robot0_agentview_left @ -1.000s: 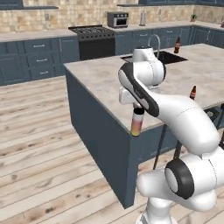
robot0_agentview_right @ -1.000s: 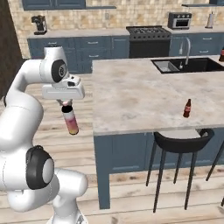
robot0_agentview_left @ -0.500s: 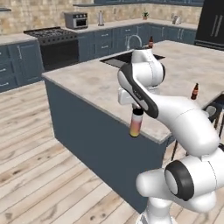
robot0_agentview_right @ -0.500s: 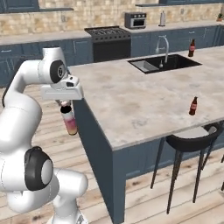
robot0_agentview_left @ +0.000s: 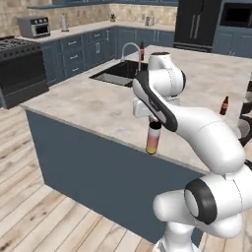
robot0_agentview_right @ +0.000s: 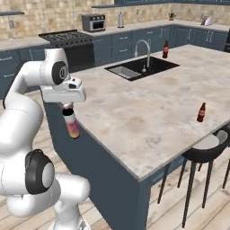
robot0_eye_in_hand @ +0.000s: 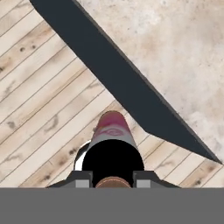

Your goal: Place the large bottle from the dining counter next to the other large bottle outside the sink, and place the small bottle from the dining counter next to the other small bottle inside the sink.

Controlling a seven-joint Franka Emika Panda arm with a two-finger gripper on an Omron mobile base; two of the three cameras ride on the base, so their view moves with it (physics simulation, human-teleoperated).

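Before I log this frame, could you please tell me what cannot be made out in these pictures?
- Sink interior: partly hidden by its rim in both base views, so no small bottle inside can be confirmed.
- Gripper fingertips: hidden behind the held large bottle in the hand view.
- Small bottle label: too small.

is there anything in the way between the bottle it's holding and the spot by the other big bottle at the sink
Nothing visible blocks it. The held bottle hangs from the gripper off the counter's near corner. Bare countertop runs from there to the sink and the dark bottle behind it. The small bottle stands well off to the side.
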